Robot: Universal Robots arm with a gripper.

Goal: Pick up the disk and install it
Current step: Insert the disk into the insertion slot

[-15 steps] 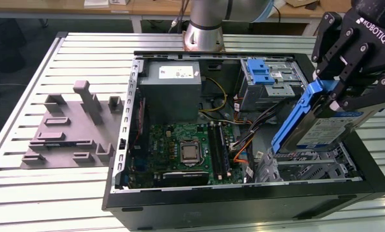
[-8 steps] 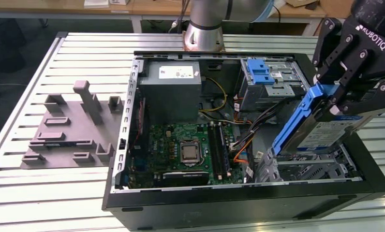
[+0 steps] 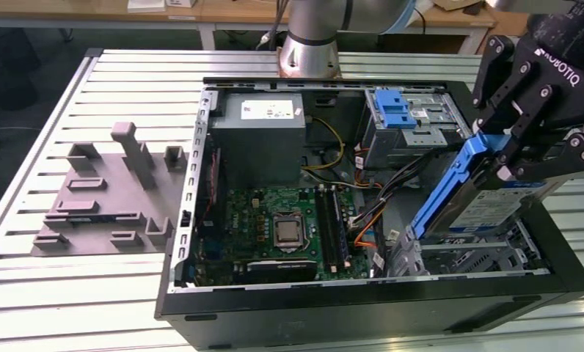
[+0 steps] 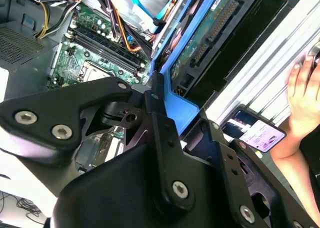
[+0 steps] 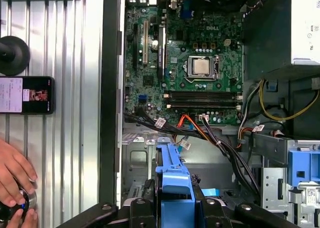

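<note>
the pincer [image 3: 508, 158] is clamped on the disk [image 3: 488, 202] by its blue bracket, holding it tilted above the drive bay [image 3: 478, 253] of the open case [image 3: 370, 293]. picking looks done; installing now calls for levelling and aligning it with the bay.

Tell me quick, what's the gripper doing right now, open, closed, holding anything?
Gripper: closed on the disk, clamping its blue bracket and holding it tilted above the open computer case.
</note>
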